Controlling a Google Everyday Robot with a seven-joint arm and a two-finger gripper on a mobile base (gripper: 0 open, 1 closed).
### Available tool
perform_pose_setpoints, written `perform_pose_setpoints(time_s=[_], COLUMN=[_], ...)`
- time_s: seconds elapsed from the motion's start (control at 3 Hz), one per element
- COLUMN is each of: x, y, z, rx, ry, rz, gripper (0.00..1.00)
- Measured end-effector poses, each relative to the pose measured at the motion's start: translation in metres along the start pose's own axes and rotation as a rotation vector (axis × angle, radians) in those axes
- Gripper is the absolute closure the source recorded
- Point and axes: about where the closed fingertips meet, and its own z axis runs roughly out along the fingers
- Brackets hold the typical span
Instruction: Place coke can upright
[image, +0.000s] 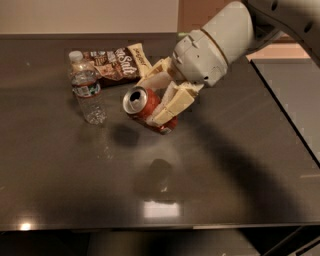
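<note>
Far left: clear water bottle (87, 92) stands upright on the dark table (225, 165), white cap on, label around its upper half. Just behind it and to its right, a brown snack bag (117, 62) lies flat near the back edge. The bag's left end looks to be touching or slightly overlapped by the bottle; can't tell which.

Centre: coke can (148, 111) is clamped in the gripper (152, 102), right of the bottle and in front of the bag, clear of both. The can is not upright: it is tilted steeply, about halfway to lying on its side. The silver top with the opening points up-left toward the camera, and the bottom end points down-right. It looks to be off the table, since a soft dark shadow sits on the surface below-left of it, apart from the can. A second dark patch lies nearer the front edge, with a bright light reflection just below it.

The cream fingers (172, 105) straddle the red body, one across the near side and one behind the top rim. The jaws are closed down to can width and gripping.

Right of centre: the white wrist and arm (215, 42) come in from the upper right corner, angled down toward the can.

Far right: a seam runs diagonally, with a separate dark panel (295, 90) beyond it.
</note>
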Motion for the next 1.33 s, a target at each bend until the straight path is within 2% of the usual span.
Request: perform_pose_setpoints(time_s=[0.67,1.33], x=[0.022,0.056], y=[-0.002,-0.006], z=[-0.002,-0.007], rx=[0.078,0.120], ry=[-0.250,-0.440], rz=[0.136,0.198], gripper=[1.00,1.00])
